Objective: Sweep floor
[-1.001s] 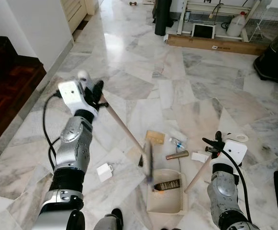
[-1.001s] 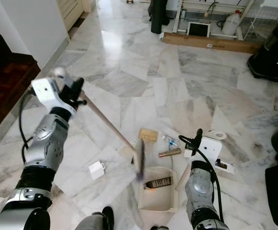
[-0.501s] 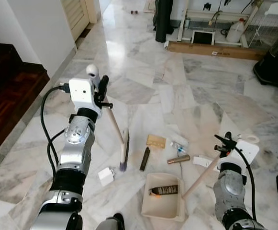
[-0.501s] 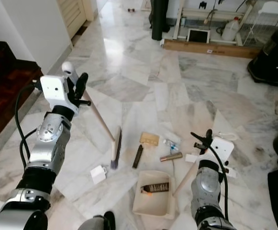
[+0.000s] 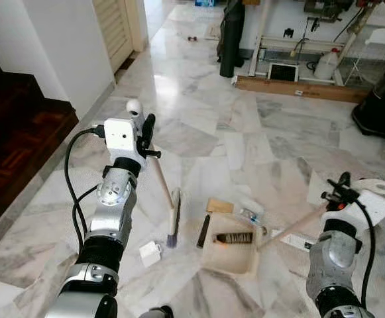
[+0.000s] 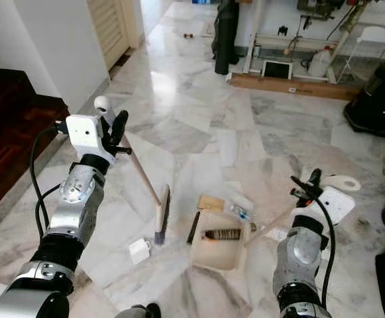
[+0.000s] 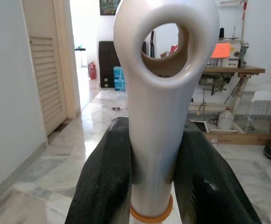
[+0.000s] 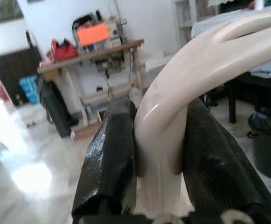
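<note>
The left gripper is clamped on the white looped top of the broom, whose dark bristles rest on the marble floor beside a black stick. The right gripper is closed on the dustpan handle; the dustpan, just right of the stick, holds a dark wrapper. The wrist views show a sewing machine table behind.

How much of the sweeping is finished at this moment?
Partly done: one dark bar lies in the dustpan. In hand: the left pincer grips the broom, the right pincer the dustpan's handle. Left on the floor: a black stick, a white box, a tan card.
</note>
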### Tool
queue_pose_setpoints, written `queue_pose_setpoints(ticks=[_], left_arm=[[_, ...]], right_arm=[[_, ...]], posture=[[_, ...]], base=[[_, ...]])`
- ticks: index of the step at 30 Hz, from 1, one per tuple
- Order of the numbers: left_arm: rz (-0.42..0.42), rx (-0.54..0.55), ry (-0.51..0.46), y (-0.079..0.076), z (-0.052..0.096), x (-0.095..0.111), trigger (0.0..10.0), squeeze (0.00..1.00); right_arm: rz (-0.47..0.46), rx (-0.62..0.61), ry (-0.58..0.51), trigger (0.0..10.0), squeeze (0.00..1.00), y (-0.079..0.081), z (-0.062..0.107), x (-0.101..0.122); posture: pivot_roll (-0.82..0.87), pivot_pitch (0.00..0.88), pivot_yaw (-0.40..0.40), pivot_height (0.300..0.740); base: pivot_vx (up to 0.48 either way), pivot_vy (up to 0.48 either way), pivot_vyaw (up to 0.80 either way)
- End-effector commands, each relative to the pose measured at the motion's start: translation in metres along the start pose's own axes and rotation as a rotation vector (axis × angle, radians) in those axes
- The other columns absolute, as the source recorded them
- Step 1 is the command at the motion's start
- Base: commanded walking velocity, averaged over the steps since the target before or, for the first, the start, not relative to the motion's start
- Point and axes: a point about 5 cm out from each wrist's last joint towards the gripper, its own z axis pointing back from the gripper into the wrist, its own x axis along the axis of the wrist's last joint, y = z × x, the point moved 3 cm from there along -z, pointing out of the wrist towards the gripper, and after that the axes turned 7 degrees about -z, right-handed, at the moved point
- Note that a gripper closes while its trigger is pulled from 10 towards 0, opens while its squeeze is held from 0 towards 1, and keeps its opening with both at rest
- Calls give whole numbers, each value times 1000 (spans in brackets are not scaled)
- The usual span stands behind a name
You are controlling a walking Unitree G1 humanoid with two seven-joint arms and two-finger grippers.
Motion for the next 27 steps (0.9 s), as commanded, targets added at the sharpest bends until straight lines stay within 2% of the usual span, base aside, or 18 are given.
queue_pose_setpoints(ticks=[1,7,9,11,18,27], left_arm=[[-21,-4,-54,-1,-4,10,10000,0],[-56,-27,-48,-4,0,8,10000,0],[-57,-32,-44,-5,1,6,10000,0],[-59,-36,-41,-6,2,5,10000,0],[-52,-34,-39,-9,3,4,10000,0],[-55,-20,-30,-7,13,-1,10000,0]], right_arm=[[-64,-17,-63,10000,0,3,-5,14],[-117,-1,-123,10000,0,13,-10,30],[-187,-21,-122,10000,0,17,-11,32],[-211,-24,-120,10000,0,20,-9,33],[-250,1,-136,10000,0,28,-9,43],[-261,11,-135,10000,0,28,-5,46]], posture=[[88,13,22,740],[78,25,35,740],[72,26,41,740],[66,24,40,740],[67,29,28,740],[73,0,13,740]], base=[[0,0,0],[0,0,0],[0,0,0],[0,0,0],[0,0,0],[0,0,0]])
